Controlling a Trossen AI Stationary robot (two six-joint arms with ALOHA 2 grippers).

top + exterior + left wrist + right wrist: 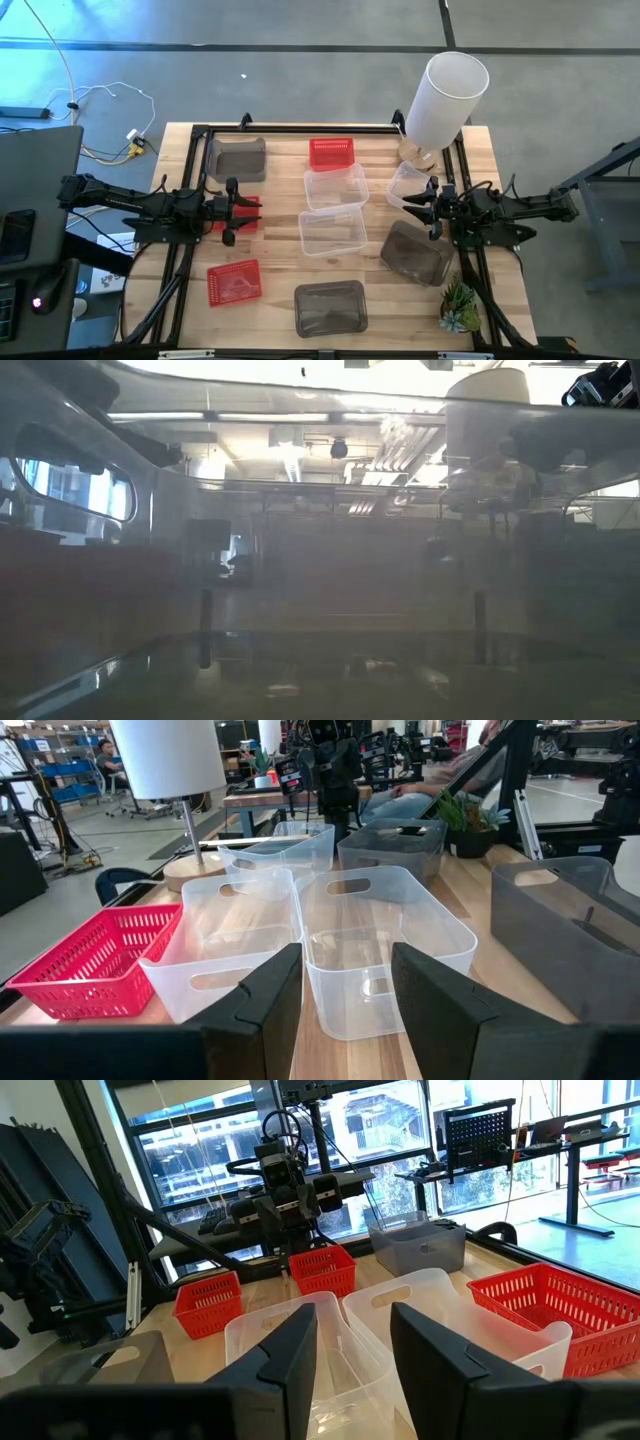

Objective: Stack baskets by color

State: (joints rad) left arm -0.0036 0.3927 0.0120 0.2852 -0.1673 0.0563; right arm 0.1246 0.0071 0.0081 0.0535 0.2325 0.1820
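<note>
Wooden slatted bench (280,255) with red mesh, clear and smoky grey plastic baskets (333,231) scattered across mid-frame. Left gripper (236,211) hovers at centre-left and right gripper (425,203) at centre-right, both with jaws open and empty.

Three red mesh baskets show on the pale striped wooden table (275,250): one at upper centre (331,153), one at lower left (234,282), one mid-left (247,212) under the black left gripper (232,211). Three clear see-through baskets (333,232) sit around the centre. Smoky grey baskets lie at upper left (237,159), lower centre (330,308) and right (417,253). A white cylinder (447,97) stands upper right; a green plant (460,306) lower right.
</note>
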